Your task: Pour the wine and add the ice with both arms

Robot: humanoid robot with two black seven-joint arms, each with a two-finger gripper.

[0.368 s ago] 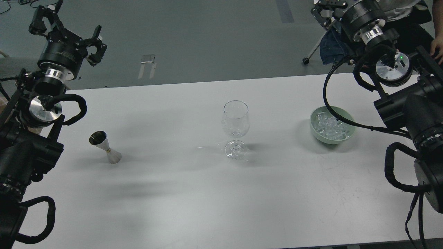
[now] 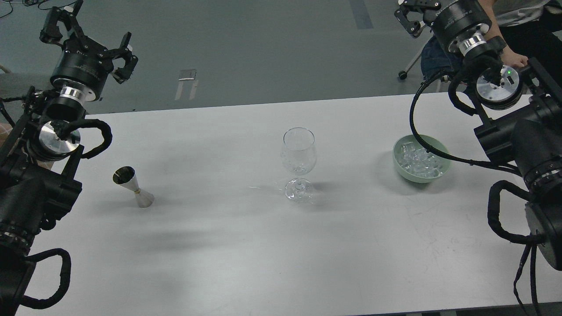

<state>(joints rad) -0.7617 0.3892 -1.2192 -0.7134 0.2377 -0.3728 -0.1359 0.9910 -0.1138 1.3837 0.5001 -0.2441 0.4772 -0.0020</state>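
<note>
A clear stemmed wine glass [image 2: 299, 163] stands upright at the table's middle. A steel jigger [image 2: 133, 187] stands at the left; the wine in it cannot be seen. The ice [image 2: 418, 160] is a heap of clear cubes in a pale green bowl [image 2: 444, 170] at the right. My left gripper [image 2: 90, 39] is open and empty, raised beyond the table's far left edge, well behind the jigger. My right gripper [image 2: 415, 13] is raised beyond the far right edge, behind the bowl. It is partly cut off by the frame's top, its fingers look spread, and it holds nothing.
The white table [image 2: 228, 250] has its far edge just behind the glass and bowl. A person [image 2: 513, 57] sits behind the right arm, with a hand near its joint. Black cable loops [image 2: 415, 127] hang over the bowl's far side.
</note>
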